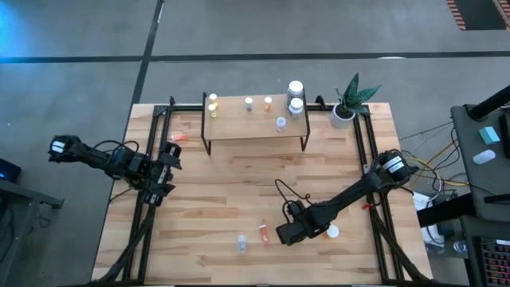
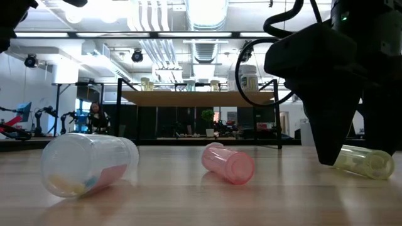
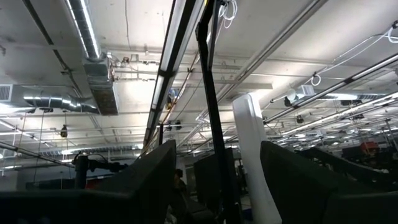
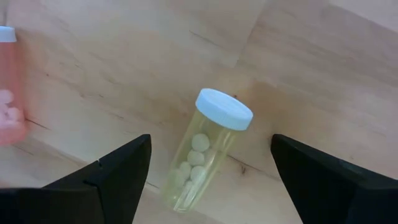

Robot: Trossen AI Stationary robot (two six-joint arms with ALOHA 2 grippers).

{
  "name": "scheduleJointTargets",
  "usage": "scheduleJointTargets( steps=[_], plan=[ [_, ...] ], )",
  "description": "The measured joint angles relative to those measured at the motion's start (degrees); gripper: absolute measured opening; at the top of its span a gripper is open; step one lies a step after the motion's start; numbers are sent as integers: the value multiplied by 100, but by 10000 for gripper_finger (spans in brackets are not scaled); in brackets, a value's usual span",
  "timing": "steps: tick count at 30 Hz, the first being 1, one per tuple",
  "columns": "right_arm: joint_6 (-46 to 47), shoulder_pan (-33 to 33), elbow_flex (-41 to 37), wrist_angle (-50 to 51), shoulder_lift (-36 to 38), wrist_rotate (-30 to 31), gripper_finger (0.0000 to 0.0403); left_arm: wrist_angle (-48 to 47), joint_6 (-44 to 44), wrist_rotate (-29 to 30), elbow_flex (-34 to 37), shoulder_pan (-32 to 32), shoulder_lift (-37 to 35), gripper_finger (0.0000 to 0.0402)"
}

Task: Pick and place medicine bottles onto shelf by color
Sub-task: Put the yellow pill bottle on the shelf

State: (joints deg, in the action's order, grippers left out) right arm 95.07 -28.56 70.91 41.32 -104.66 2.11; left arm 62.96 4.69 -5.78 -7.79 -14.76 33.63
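Note:
A yellow bottle (image 4: 204, 149) with a white cap lies on its side on the table, straight below my right gripper (image 4: 210, 140). The gripper is open and points down, one finger on each side of the bottle and clear of it. The gripper (image 1: 288, 233) hides the bottle in the high view. An orange bottle (image 1: 264, 232) and a clear bottle (image 1: 241, 243) lie to its left. The shelf (image 1: 255, 127) at the far middle carries several small bottles and two larger white-capped ones (image 1: 296, 97). My left gripper (image 1: 169, 159) waits open at the table's left edge, pointing up.
A white pot with a green plant (image 1: 347, 108) stands at the far right beside the shelf. A small white round thing (image 1: 332, 232) lies just right of my right gripper. A small orange thing (image 1: 178, 137) lies left of the shelf. Bare tabletop lies between the shelf and the lying bottles.

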Motion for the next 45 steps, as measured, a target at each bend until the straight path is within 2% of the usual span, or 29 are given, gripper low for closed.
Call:
scheduleJointTargets(
  steps=[5,13,18,35,45],
  plan=[
    [-36,4,-4,20,2,67,318,0,1,0,0,0,0,217],
    [-136,7,-13,57,4,114,236,0,2,0,0,0,0,217],
    [-160,9,-13,25,4,134,203,0,2,0,0,0,0,217],
    [-320,9,63,25,24,91,145,0,2,0,2,0,0,217],
    [-585,9,390,28,31,247,134,-2,0,0,7,-2,0,217]
  ],
)
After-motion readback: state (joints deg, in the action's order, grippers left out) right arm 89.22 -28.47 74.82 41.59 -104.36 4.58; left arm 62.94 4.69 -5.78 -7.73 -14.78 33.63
